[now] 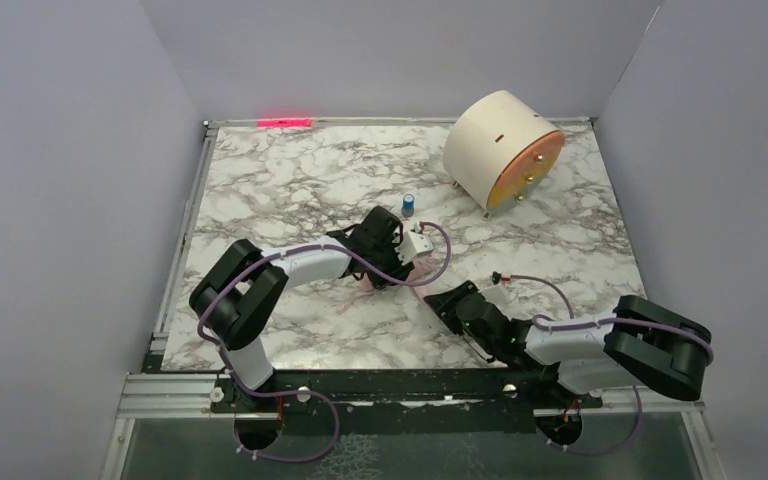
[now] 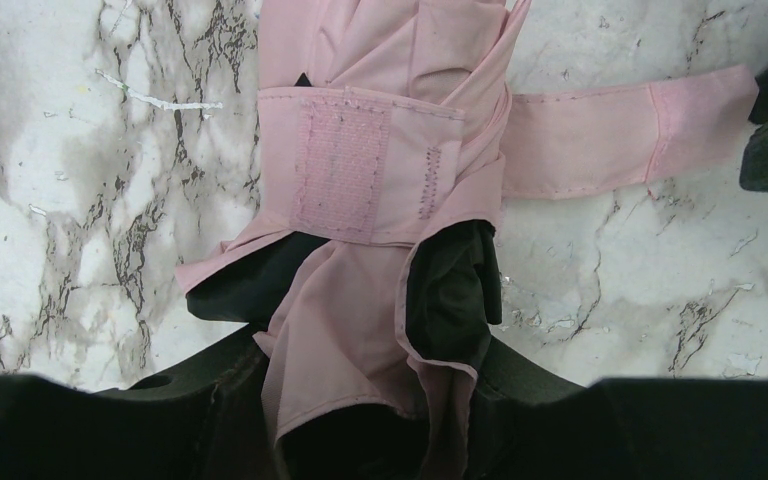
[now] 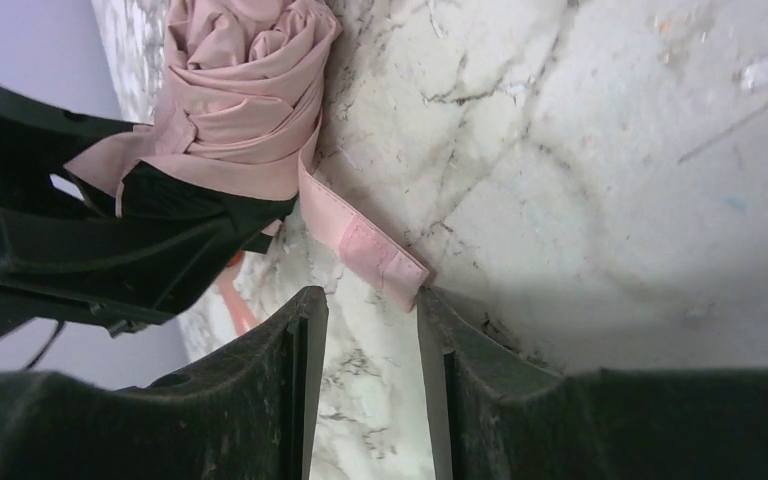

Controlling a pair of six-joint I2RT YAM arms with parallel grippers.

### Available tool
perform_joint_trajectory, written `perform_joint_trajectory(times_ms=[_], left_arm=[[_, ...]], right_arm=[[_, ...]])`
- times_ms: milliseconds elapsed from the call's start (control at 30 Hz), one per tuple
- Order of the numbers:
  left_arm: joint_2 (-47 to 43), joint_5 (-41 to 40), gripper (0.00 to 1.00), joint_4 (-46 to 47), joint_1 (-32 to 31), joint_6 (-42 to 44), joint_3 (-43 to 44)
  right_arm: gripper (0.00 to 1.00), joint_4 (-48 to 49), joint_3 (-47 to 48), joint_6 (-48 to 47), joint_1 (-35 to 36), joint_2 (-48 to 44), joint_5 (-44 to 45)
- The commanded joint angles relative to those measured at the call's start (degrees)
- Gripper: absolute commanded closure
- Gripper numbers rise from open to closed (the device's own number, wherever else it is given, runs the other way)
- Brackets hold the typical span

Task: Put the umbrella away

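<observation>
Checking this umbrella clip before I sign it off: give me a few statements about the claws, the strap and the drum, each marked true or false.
1. The left claw is closed on the pink umbrella. True.
2. The right claw has the strap clamped. False: its fingers stand apart over bare marble, and the strap's end lies just at their tips.
3. The strap runs around the bunched fabric, with its free end flat on the table. True.
4. The cream drum sits between the two claws. False: it stands at the far right corner, apart from both.
</observation>
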Motion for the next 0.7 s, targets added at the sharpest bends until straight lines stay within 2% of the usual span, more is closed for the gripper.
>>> perform_joint_trajectory(times_ms=[0,167,300,433,533,667], left_arm=[[5.3,-7.4,1.00,-8.7,0.5,1.3,-3.9],[5.4,-7.4,1.00,-8.7,0.5,1.3,-3.9],[5.0,-7.4,1.00,-8.7,0.5,1.2,-4.1],[5.3,-7.3,1.00,-8.7,0.5,1.3,-3.9],[5.4,-7.3,1.00,-8.7,0.4,1.3,-3.8],[5.1,-7.3,1.00,-8.8,0.5,1.2,-3.9]], right_arm=[[0.55,3.7,-4.4,-19.7,-1.7,-0.7,-0.4],[0.55,6.0,-4.9,-26.0,-4.0,-1.4,-4.3],[0.55,-8.0,-0.8,-27.9,-4.0,-8.0,-0.5],[0.55,-13.3,0.9,-31.7,-4.5,-11.9,2.7],[0.55,-11.2,1.6,-37.6,-6.3,-11.7,-1.7],[0.54,-7.0,2.0,-40.8,-12.6,-8.8,-13.5]])
